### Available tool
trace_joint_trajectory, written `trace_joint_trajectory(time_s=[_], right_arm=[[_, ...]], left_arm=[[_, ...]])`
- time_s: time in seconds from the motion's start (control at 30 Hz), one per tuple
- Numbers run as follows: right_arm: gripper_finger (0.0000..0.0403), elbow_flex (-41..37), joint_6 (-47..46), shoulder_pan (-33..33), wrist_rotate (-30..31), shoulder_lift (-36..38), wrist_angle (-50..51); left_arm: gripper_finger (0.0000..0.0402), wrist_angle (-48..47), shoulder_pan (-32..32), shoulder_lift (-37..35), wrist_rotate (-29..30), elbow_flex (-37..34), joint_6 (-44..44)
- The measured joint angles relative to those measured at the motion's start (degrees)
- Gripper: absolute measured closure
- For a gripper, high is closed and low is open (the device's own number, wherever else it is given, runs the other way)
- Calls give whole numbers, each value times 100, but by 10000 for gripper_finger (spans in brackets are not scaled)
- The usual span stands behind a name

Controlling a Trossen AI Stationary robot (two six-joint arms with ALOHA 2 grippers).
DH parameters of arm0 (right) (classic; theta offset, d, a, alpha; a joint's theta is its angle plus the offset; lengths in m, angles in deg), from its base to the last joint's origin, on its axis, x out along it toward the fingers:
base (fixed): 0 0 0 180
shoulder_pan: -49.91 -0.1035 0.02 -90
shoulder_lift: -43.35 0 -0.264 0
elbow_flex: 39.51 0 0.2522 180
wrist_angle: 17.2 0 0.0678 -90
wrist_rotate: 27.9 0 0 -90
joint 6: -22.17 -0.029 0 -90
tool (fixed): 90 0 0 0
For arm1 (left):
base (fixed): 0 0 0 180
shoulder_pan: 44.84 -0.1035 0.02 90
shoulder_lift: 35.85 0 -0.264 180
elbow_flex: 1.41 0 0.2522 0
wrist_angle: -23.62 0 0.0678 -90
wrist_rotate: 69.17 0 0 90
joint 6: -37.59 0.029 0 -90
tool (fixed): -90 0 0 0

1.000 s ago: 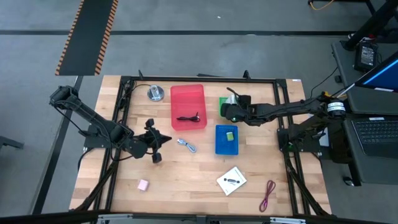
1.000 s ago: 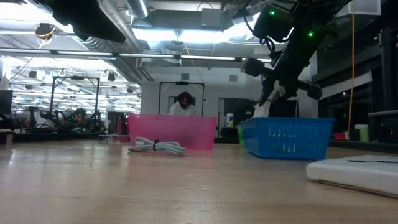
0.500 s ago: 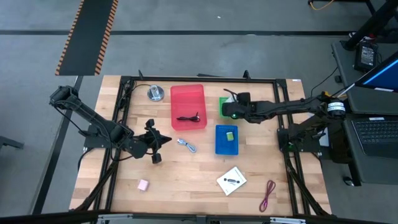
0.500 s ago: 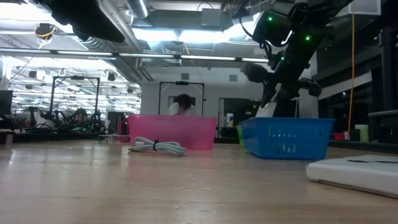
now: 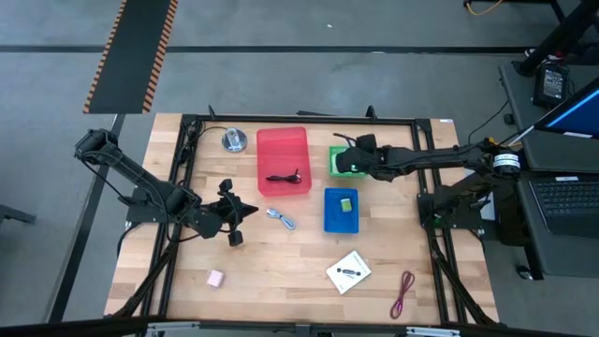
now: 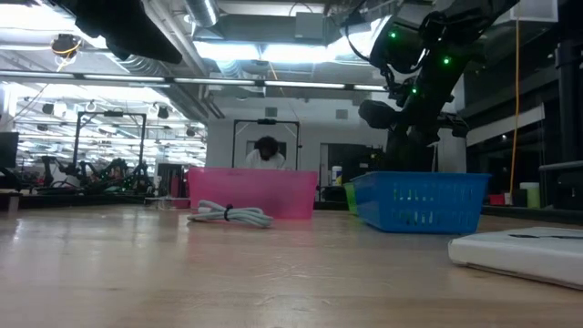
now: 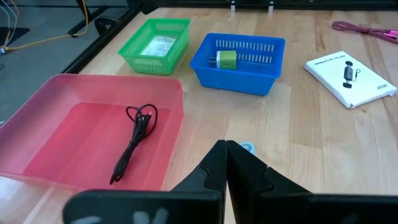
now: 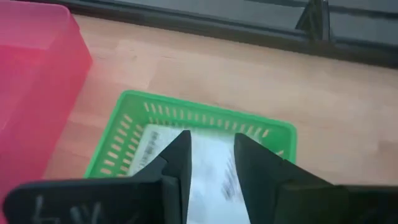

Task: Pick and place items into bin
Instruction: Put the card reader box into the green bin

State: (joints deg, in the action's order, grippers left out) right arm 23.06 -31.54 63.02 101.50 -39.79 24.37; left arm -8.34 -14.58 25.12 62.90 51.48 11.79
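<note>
On the near edge of the wooden table [image 5: 281, 271], seen from above, lie a pink cube [image 5: 215, 277], a white card with a black mark [image 5: 348, 272] and a dark red cord [image 5: 403, 293]. Farther in, a silvery-blue piece [image 5: 280, 219] rests just beside the left gripper [image 5: 231, 212], whose fingers are pressed together on nothing. A blue basket [image 5: 341, 211] holds a tiny green-white piece [image 5: 346, 204]. Beyond stand a red bin [image 5: 283, 161] with a black cable [image 5: 284, 177] in it and a green basket [image 5: 339, 161] holding a white card [image 7: 155, 45]. The right gripper [image 5: 350, 162] hangs over that basket, fingers parted, gripping nothing. A round silver disc [image 5: 234, 140] sits near the far edge. Grey floor [image 5: 281, 75] lies beyond; in the low view a person [image 6: 266, 152] sits under bright ceiling lights [image 6: 264, 50].
</note>
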Motion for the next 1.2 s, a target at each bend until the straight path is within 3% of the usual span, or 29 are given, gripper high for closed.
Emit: trace_joint_trajectory(time_s=[0.33,0.67,1.0,1.2], right_arm=[[309,0,1188,-121,120,719,5],[396,7,1916,-1383,105,1532,350],[401,7,976,-2962,-2,1543,1323],[403,4,-47,-3670,-356,1542,2056]], left_arm=[[398,-2,0,1,-236,0,0],[398,33,0,-1,-234,0,0],[398,209,-2,-1,-210,-4,569],[398,1819,-27,400,-344,-4,2254]])
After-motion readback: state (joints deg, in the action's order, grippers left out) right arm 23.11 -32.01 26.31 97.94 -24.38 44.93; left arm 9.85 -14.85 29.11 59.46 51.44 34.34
